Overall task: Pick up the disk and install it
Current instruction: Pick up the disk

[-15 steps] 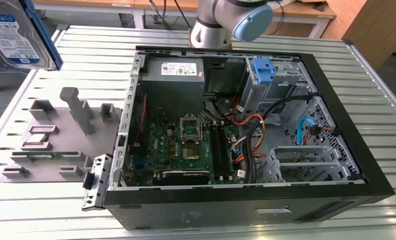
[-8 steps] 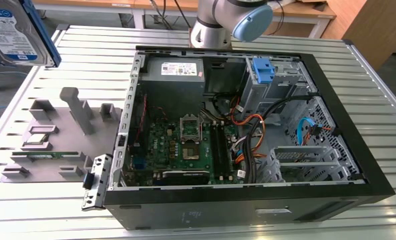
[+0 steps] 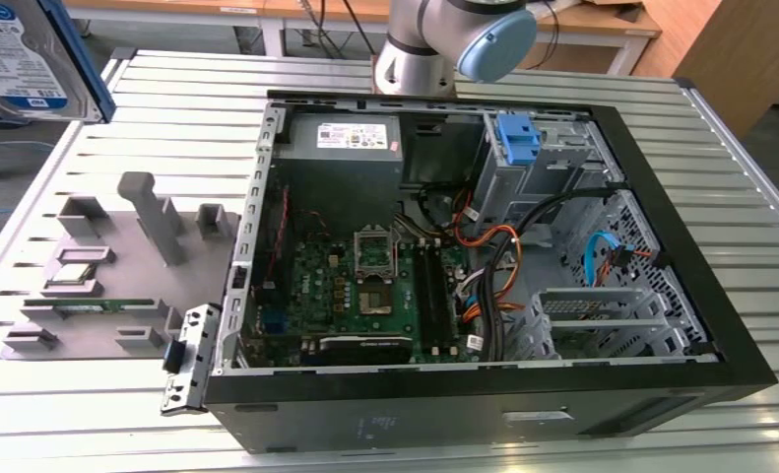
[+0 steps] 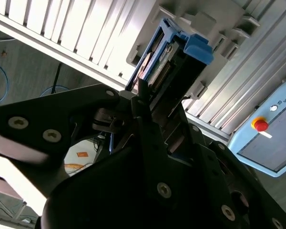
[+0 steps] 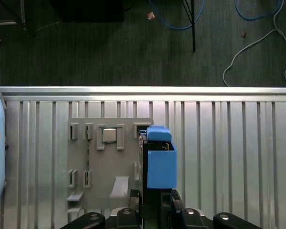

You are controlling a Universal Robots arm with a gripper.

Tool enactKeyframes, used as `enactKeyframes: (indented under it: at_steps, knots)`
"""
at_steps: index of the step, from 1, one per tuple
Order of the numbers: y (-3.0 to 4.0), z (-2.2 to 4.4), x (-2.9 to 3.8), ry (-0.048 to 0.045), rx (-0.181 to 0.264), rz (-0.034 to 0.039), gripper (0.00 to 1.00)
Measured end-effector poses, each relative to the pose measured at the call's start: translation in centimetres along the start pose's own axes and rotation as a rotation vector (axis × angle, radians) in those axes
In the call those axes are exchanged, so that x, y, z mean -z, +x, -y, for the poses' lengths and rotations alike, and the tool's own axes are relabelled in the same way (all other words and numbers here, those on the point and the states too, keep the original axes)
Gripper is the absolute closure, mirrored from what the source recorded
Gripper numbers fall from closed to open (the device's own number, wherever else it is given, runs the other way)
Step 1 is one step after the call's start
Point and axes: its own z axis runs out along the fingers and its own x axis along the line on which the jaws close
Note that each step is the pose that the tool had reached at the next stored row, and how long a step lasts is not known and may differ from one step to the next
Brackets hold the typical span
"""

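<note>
Slatted table (image 5: 229,143) | disk (image 5: 161,164) on edge | long axis straight out from fingers (image 4: 148,126)

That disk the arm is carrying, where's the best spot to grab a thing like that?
Probably one end, coming in lengthwise, as the gripper holds the disk now. It is a thin flat slab, so closing on opposite sides near one end gives a firm pinch, and the rest, blue rail included, juts out free.
</note>
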Motion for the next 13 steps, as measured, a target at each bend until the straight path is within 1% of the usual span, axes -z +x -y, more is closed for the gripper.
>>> enactKeyframes:
  at_steps: [9,13]
  knots:
    - [-0.06,-0.03,1.22,-0.0001,0.000,-0.0001,0.65]
    - [-0.07,-0.03,1.37,0.0000,0.000,0.0000,0.65]
